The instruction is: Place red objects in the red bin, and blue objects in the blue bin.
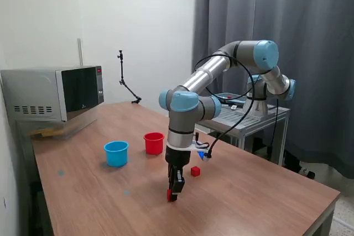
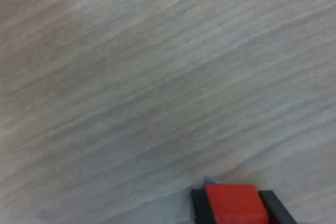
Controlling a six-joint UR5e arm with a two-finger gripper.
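Gripper [image 1: 173, 194] low over the brown wooden table [image 1: 254, 197], fingers closed on a small solid red cube [image 2: 234, 204]. I logged a second small red cube [image 1: 195, 171] near the round red plastic cup [image 1: 154, 142]; the light blue plastic cup [image 1: 116, 153] stood beside that red cup.

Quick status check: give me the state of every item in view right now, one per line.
Pincer: down at the table, shut on a red cube.
Held red cube: between the fingers, at the tabletop.
Second red cube: loose on the table.
Red cup: upright; contents not visible.
Light blue cup: upright; contents not visible.
Microwave: door closed.
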